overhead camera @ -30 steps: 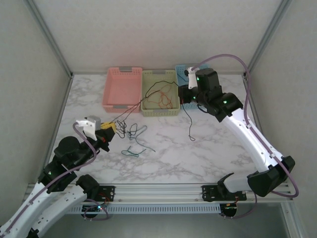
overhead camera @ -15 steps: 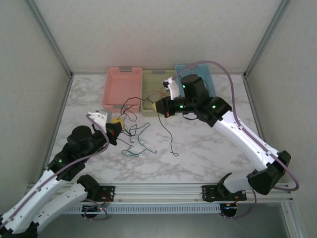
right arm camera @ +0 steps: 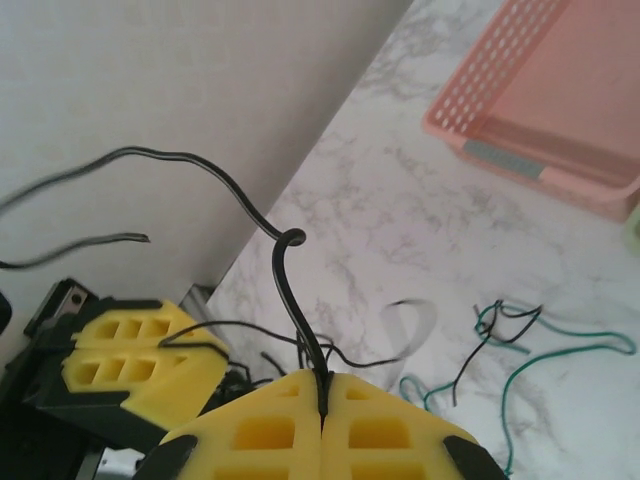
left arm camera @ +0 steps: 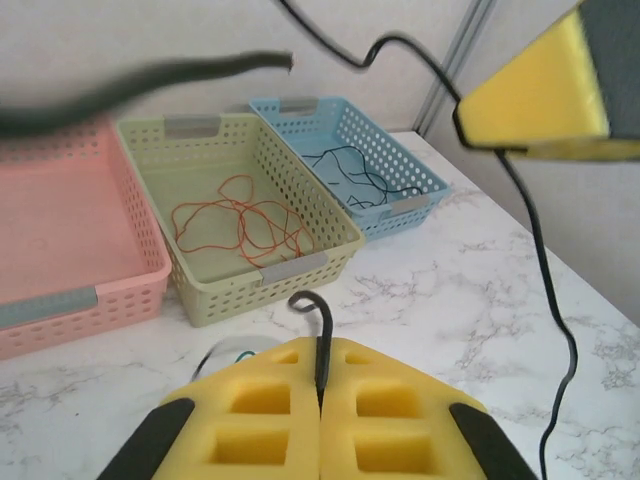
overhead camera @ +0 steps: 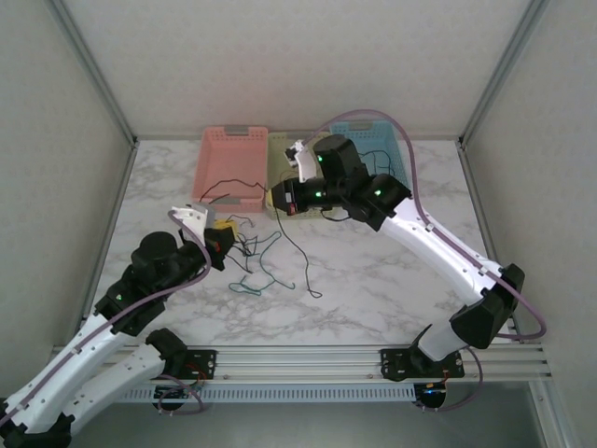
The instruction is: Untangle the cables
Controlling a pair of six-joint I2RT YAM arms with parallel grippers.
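Moved: right arm has swung left since a second ago; its right fingers are now before the gap between pink basket and green basket, away from the blue basket.
Table: marble table carries the three baskets along its far edge.
Top view: the right arm covers most of the green basket.
Left wrist view: red cables lie inside the green basket, thin black ones inside the blue.
Right grip: right fingers clenched on a black cable, lifted above the table.
Left grip: left fingers clenched on a black wire end; whether it is the same wire is unclear.
Loose: green cable lies on the table.
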